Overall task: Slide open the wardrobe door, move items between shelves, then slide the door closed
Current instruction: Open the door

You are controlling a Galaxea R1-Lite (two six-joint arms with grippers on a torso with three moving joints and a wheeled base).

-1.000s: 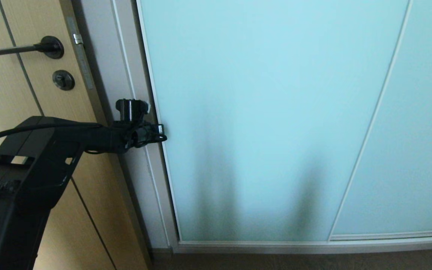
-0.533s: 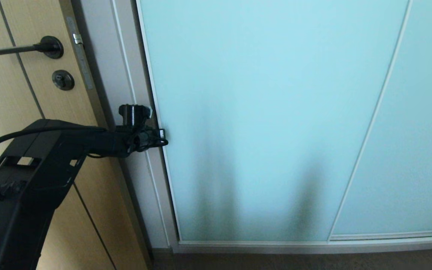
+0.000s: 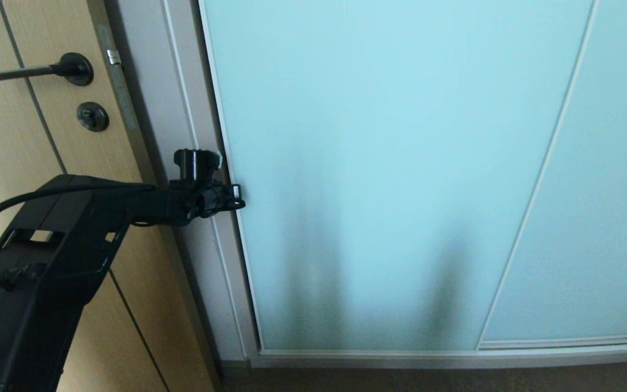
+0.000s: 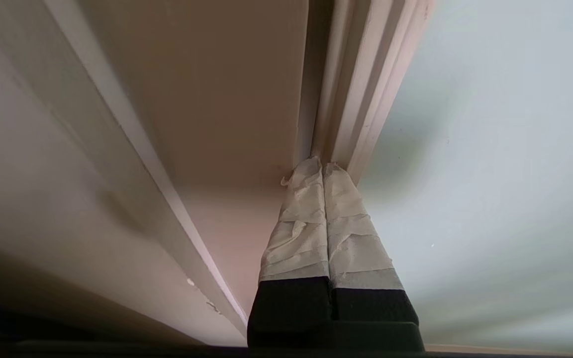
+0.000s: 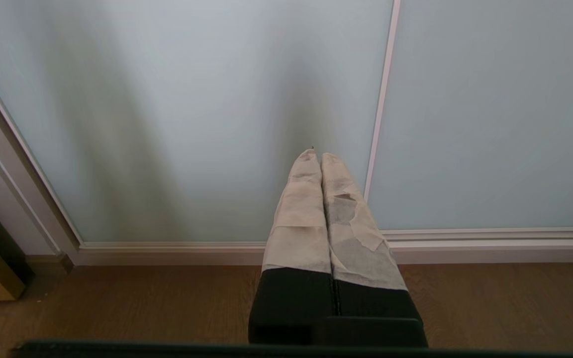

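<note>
Left pincer [image 4: 322, 166], pressed together, tip at sliding wardrobe door [image 3: 389, 163]'s upright left frame edge; door lies rightward.

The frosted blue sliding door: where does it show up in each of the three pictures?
Head view: the sliding door fills the middle, with the left hand at its left frame.
Left wrist view: the door's glass lies beside the shut fingertips.
Right wrist view: it spans the background above the floor.
Shared landmark: the door's silver-white frame.
</note>
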